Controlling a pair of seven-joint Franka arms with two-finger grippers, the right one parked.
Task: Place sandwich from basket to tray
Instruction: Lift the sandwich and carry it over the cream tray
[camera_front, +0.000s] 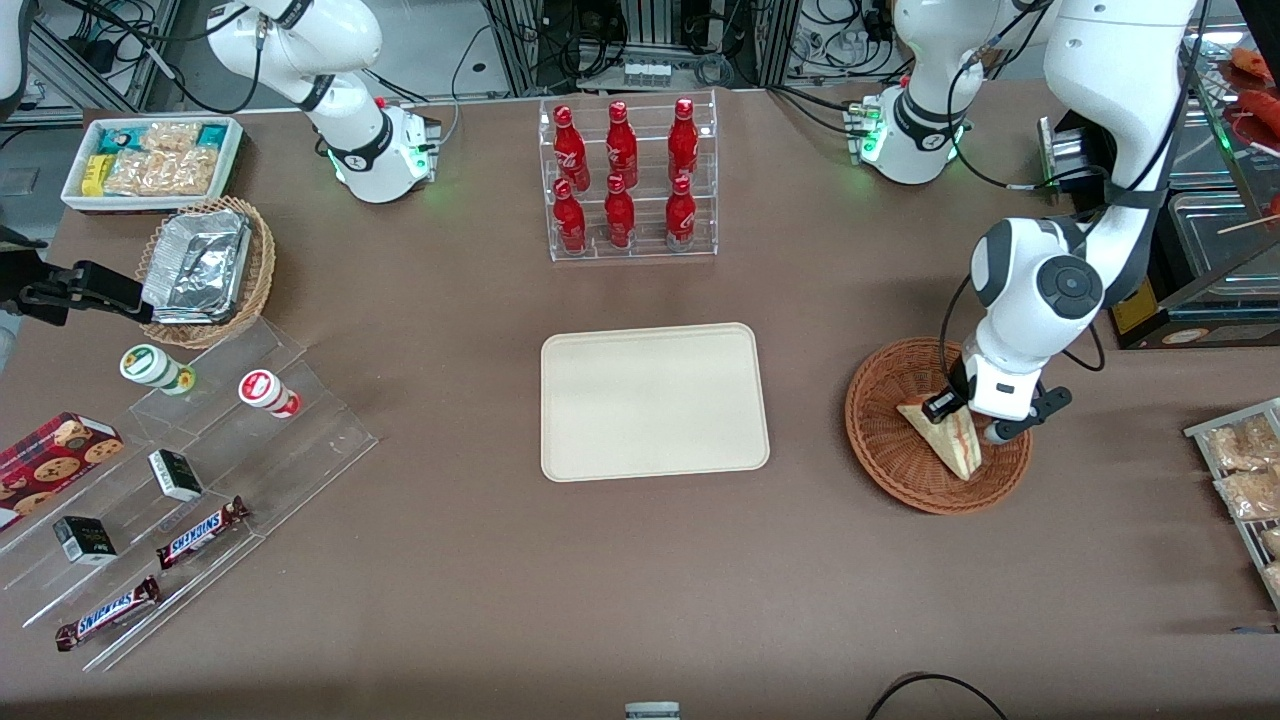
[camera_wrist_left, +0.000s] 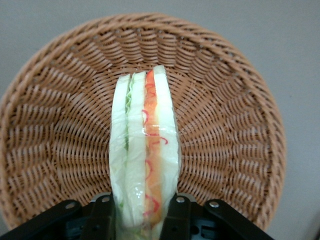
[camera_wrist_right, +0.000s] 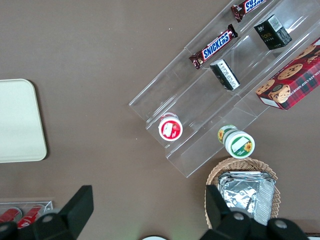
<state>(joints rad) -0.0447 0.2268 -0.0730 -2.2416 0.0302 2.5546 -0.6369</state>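
The claw (camera_front: 968, 418) is down inside the basket (camera_front: 885, 440), which sits on the desk toward the working arm's end, level with the tray (camera_front: 655, 401) and well apart from it. In the left wrist view the two black fingers (camera_wrist_left: 102, 212) stand on either flat side of the sandwich (camera_wrist_left: 145, 155) and press against its wrapped bread faces, so the claw (camera_wrist_left: 142, 215) is closed to the width of the wedge and has hold of it. The sandwich stands on edge, its cut face with red, orange and green layers showing, and the woven floor of the basket (camera_wrist_left: 225, 125) shows all round it. In the front view the sandwich (camera_front: 945, 435) lies within the basket rim, its point reaching toward the rim nearest the front camera; whether its lower edge touches the weave cannot be told. The tray lies at the middle of the desk with nothing on it. A clear rack of red bottles (camera_front: 625, 180) stands farther from the front camera than the tray. A tan basket of foil containers (camera_front: 205, 270) sits toward the parked arm's end.
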